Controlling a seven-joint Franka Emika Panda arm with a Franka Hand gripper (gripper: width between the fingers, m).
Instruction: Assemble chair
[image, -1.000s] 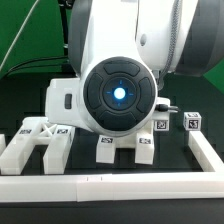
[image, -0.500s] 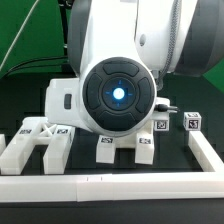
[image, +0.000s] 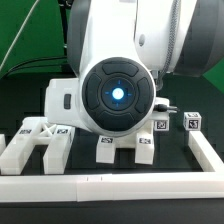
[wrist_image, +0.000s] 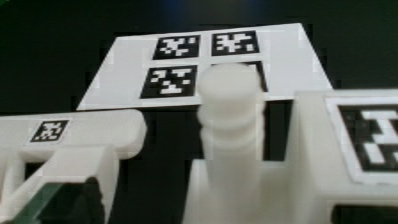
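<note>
**Exterior view.** The arm fills the middle of the frame and hides the gripper completely, so we cannot read the jaws from here. The chair parts lie in a loose row on the tabletop, behind the front rail that lines the edge nearest this camera. A slotted block sits toward the exterior view's left. Under the arm are the two tagged legs of one white part. Two tagged cubes, the inner cube and the outer cube, sit near the side rail on the exterior view's right. None of the parts is joined to another.

**Wrist view.** The fingertips show at the frame's bottom corners and nothing is caught between them. We take the jaws as spread wide and empty. A turned white post sits dead centre, with one flanking block and the other flanking block to either side of it. The marker board lies beyond the post's rounded end. We cannot tell whether the post stands upright or lies flat.

**Finding.** We judge that the post is straight ahead of the hand. Its long axis points toward the marker board, so the jaws would have to close across it. Both flanking blocks are near the post, leaving little room for the fingers. There is only one arm, so no choice of hand arises.
</note>
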